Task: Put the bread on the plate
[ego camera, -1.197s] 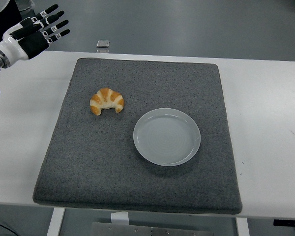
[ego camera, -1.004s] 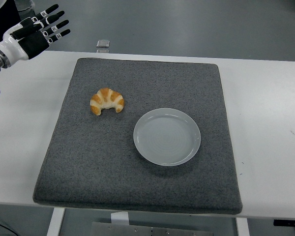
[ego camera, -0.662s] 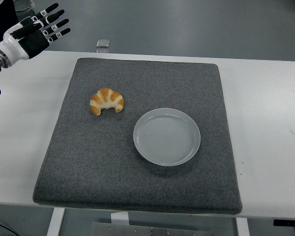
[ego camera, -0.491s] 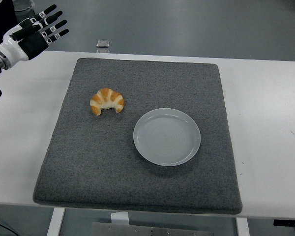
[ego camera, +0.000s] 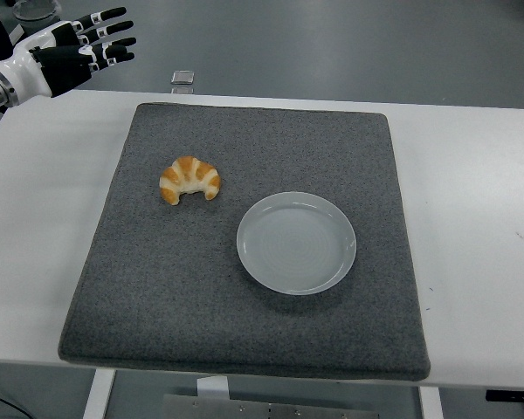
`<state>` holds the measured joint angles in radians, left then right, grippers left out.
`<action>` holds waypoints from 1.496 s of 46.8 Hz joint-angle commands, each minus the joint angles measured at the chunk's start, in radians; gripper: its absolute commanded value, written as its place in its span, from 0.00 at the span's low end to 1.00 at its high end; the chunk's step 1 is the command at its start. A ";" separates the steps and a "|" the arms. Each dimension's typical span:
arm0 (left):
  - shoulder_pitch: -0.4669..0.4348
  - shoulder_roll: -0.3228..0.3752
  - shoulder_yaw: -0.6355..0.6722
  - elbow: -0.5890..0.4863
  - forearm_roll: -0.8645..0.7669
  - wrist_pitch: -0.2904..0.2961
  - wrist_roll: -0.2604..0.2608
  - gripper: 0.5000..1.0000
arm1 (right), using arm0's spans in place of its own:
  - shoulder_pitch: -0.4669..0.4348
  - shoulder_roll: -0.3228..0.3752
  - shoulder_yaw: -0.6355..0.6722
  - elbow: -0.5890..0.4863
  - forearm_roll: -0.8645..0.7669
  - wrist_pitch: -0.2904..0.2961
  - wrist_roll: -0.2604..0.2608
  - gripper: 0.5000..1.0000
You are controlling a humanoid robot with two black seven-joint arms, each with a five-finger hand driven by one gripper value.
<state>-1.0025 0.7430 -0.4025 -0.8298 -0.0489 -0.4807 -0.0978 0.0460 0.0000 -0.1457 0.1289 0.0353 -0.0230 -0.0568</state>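
Golden-brown crescent-shaped bread (ego camera: 189, 180) lying flat on dark grey felt-like square mat (ego camera: 244, 340), left of centre, toward the mat's far half. Long axis roughly left-right, tilted slightly; arch bulging toward the far edge, both tips pointing down toward the near edge, left tip lower than right. Round pale grey-white plate (ego camera: 296, 242) on same mat, near and to the right of the bread, apart from it, nothing on it. Mat resting on white table (ego camera: 472, 218). Black-and-white left hand (ego camera: 65, 54) at top left corner, raised above the table's far left edge, fingers spread and extended rightward, holding nothing. Well apart from bread. Small clear squarish object (ego camera: 182, 78) beyond table's far edge.
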 commanded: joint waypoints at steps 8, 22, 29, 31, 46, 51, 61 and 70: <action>-0.004 0.018 -0.003 -0.017 0.145 -0.001 0.000 1.00 | 0.000 0.000 0.000 -0.002 0.000 0.000 0.000 0.86; -0.031 0.075 -0.047 -0.106 0.454 0.001 -0.010 1.00 | 0.000 0.000 0.000 0.000 0.000 0.000 0.000 0.86; -0.031 0.084 -0.058 -0.172 0.621 0.008 -0.036 1.00 | 0.000 0.000 0.000 0.000 0.000 0.000 0.000 0.86; -0.033 0.084 -0.058 -0.186 0.667 0.010 -0.042 1.00 | 0.000 0.000 0.000 0.000 0.000 0.000 0.000 0.86; -0.039 0.096 -0.053 -0.316 0.922 0.089 -0.045 1.00 | 0.000 0.000 0.000 0.000 0.000 0.000 0.000 0.86; -0.042 0.093 -0.045 -0.345 0.977 0.145 -0.045 1.00 | 0.000 0.000 0.000 0.000 0.000 0.000 0.000 0.86; -0.039 0.072 -0.042 -0.365 1.106 0.162 -0.045 1.00 | 0.000 0.000 0.000 0.000 0.000 0.000 0.000 0.86; -0.033 0.038 0.002 -0.391 1.219 0.232 -0.043 1.00 | 0.000 0.000 0.000 -0.002 0.000 0.000 0.000 0.86</action>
<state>-1.0342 0.7989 -0.4252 -1.2174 1.1440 -0.2794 -0.1428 0.0461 0.0000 -0.1457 0.1287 0.0353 -0.0231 -0.0566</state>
